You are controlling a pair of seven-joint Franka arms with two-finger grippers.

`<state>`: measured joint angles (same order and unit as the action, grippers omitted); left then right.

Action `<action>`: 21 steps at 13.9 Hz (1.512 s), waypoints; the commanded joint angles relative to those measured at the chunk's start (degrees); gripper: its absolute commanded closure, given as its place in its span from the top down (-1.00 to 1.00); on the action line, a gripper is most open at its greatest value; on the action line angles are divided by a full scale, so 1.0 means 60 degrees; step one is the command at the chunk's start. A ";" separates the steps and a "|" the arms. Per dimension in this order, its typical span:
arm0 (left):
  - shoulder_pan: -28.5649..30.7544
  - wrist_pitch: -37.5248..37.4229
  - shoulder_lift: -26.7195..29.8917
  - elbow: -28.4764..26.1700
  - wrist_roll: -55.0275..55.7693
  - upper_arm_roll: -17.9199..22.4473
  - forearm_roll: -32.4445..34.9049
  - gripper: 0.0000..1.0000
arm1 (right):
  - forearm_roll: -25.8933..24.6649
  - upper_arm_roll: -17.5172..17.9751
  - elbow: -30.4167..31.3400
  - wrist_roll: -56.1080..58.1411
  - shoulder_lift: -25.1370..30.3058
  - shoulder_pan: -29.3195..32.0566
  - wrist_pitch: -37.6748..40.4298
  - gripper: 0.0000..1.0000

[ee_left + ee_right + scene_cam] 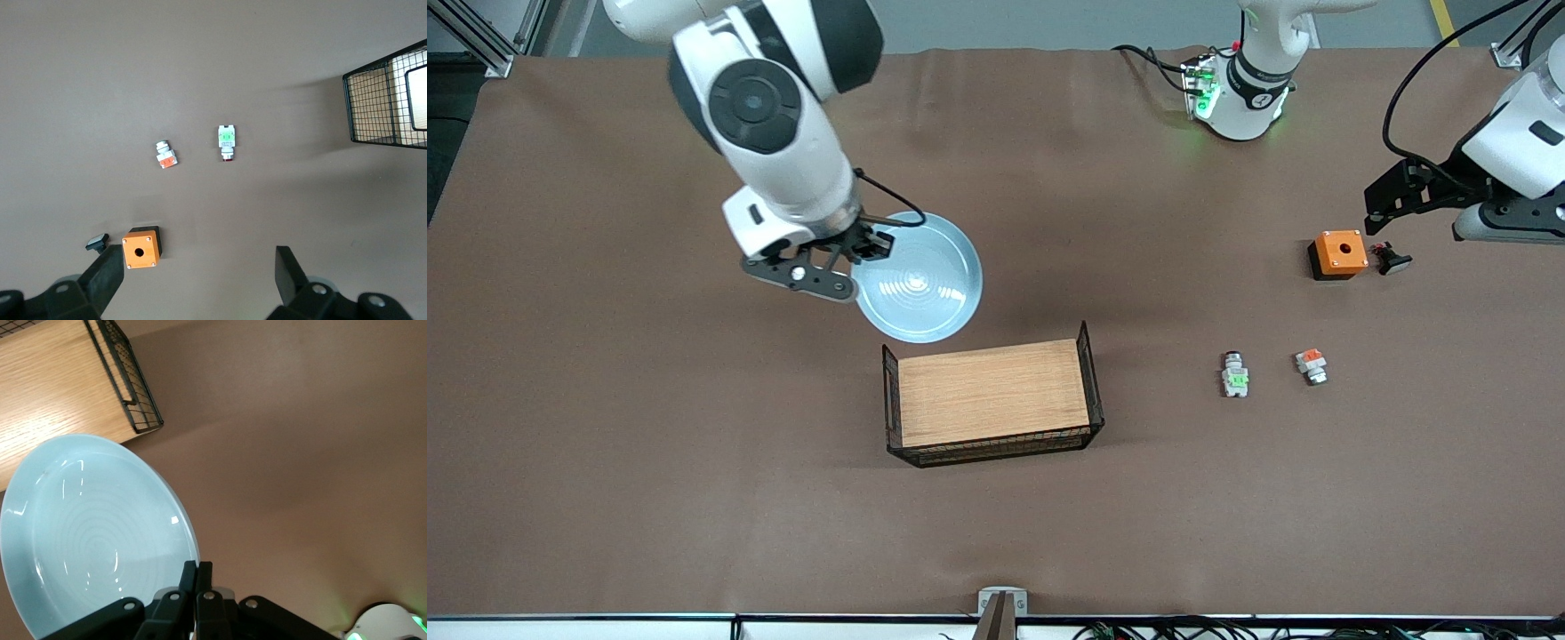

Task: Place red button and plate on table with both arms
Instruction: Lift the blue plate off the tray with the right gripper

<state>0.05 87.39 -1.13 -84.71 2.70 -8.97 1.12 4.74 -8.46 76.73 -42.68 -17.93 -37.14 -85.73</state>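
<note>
The pale blue plate point(925, 284) point(93, 533) hangs tilted above the brown table point(649, 444), partly over the edge of the wooden board. My right gripper point(869, 244) point(198, 567) is shut on the plate's rim. The red button point(1235, 376) point(226, 139), a tiny grey-white part with a green centre, lies on the table toward the left arm's end. My left gripper point(1383, 209) point(198, 261) hovers open and empty above the table, beside the orange box, well apart from the button.
A wooden board in a black wire frame point(993, 392) point(390, 100) point(47, 420) stands mid-table. An orange box point(1340, 252) point(141, 248) and a small black button point(1392, 260) point(97, 242) sit under the left gripper. A similar part with an orange-red centre point(1312, 364) point(166, 155) lies beside the green one.
</note>
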 commanded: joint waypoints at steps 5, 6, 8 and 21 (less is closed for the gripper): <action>0.0079 -0.0019 0.0130 -0.0018 0.0135 -0.0014 -0.0378 1.00 | 0.0163 0.0062 0.0220 0.3812 0.0777 0.2216 0.0841 -1.00; 0.0079 -0.0019 0.0130 -0.0018 0.0136 -0.0014 -0.0378 1.00 | 0.0148 0.0062 0.0220 0.4383 0.0762 0.2553 0.0827 -1.00; 0.0079 -0.0034 0.0130 -0.0018 0.0136 -0.0014 -0.0348 1.00 | 0.0148 0.0062 0.0220 0.5439 0.0704 0.3213 0.0754 -1.00; 0.0050 -0.0019 0.0130 -0.0018 0.0180 -0.0029 -0.0275 1.00 | 0.0046 0.0062 0.0527 0.9290 -0.0789 0.5557 -0.0270 -1.00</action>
<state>0.22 87.42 -1.13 -84.62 2.96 -8.92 -0.21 4.73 -8.93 79.37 7.80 -21.13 -6.69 -85.91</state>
